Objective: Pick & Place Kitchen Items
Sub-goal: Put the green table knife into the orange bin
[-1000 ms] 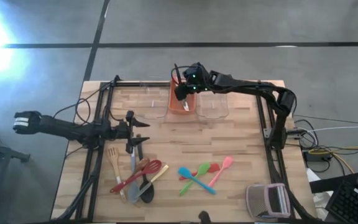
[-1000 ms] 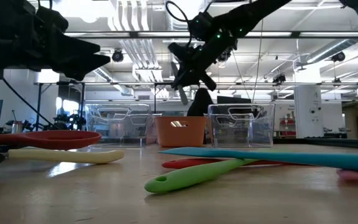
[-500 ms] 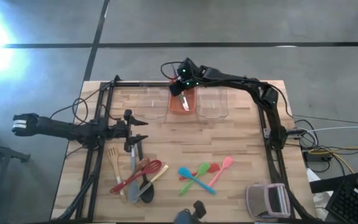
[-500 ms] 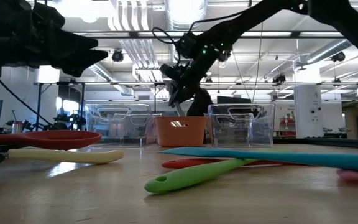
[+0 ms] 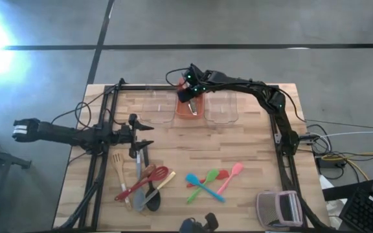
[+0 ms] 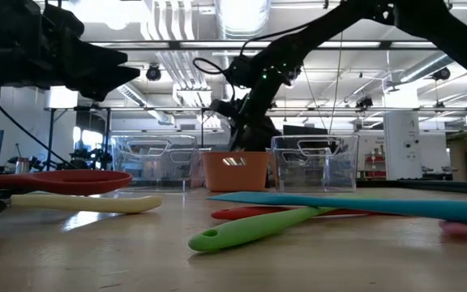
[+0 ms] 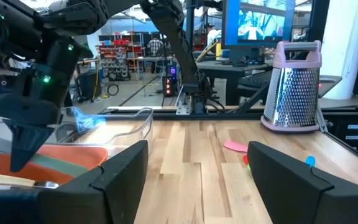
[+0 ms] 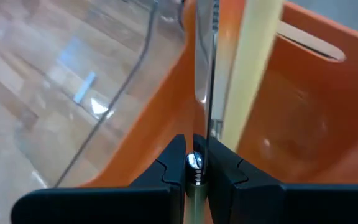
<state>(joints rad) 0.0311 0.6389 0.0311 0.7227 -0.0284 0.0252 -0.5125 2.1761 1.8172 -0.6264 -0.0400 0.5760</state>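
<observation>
Right hand (image 5: pixel 192 97) at far edge of worktop (image 5: pixel 251 162), over orange bin (image 5: pixel 189 107); fingers pinched shut on thin metal utensil shaft (image 8: pixel 211 68), shiny, narrow, running down into bin. Pale wooden stick (image 8: pixel 248 74) just beside shaft, also inside bin.

Left hand (image 5: pixel 141 137) held high over worktop, left-centre; fingers spread wide, nothing between them.

Loose items on near half of worktop. L cluster: wooden slotted spatula (image 5: pixel 118 169), red spoon (image 5: pixel 153 177), grey spoon (image 5: pixel 141 194), black spoon (image 5: pixel 153 199), overlapping. R cluster: blue spoon (image 5: pixel 203 188) crossed w/ green spoon (image 5: pixel 203 184), small red spoon (image 5: pixel 221 174) touching, pink spoon (image 5: pixel 230 177) just beside.

View diffs:
- Right wrist only: grip detail, shaft clamped at fingertips; clear bin (image 8: pixel 98 81) wall beside orange one.
- High only: full layout; clear bins either side of orange bin; grey-pink box grater (image 5: pixel 280 208) standing at near-right corner.
- Low: green spoon (image 6: pixel 258 229) and blue spoon (image 6: pixel 355 206) as long flat shapes up close; right hand (image 6: pixel 237 130) dipping behind bin rim; tip hidden.
- Left wrist: grater (image 7: pixel 293 87) appears upright; orange bin w/ stick inside, right arm above.
</observation>
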